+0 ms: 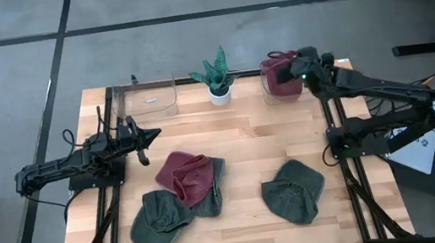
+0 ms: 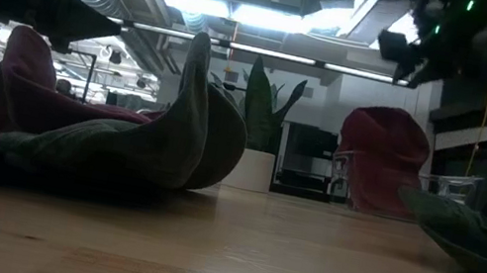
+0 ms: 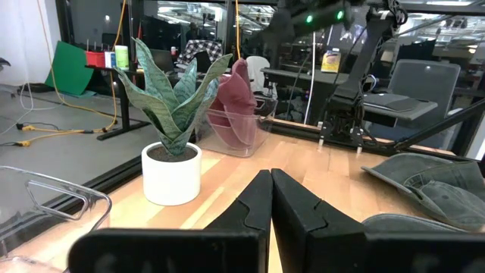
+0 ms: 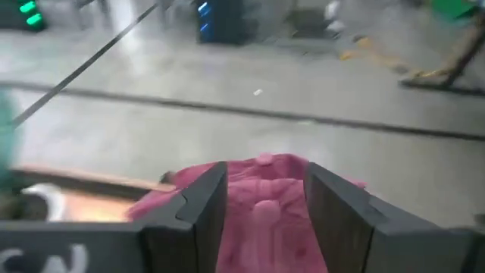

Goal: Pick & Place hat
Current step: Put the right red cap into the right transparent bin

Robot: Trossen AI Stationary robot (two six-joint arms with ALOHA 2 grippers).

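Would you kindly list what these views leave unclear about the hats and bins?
- Maroon hat in the clear plastic bin: high view, right gripper covers part; right wrist view blurred.
- Maroon hat in the pile: low view, green hat hides most.
- Empty clear bin: left wrist view, cut off by the edge.
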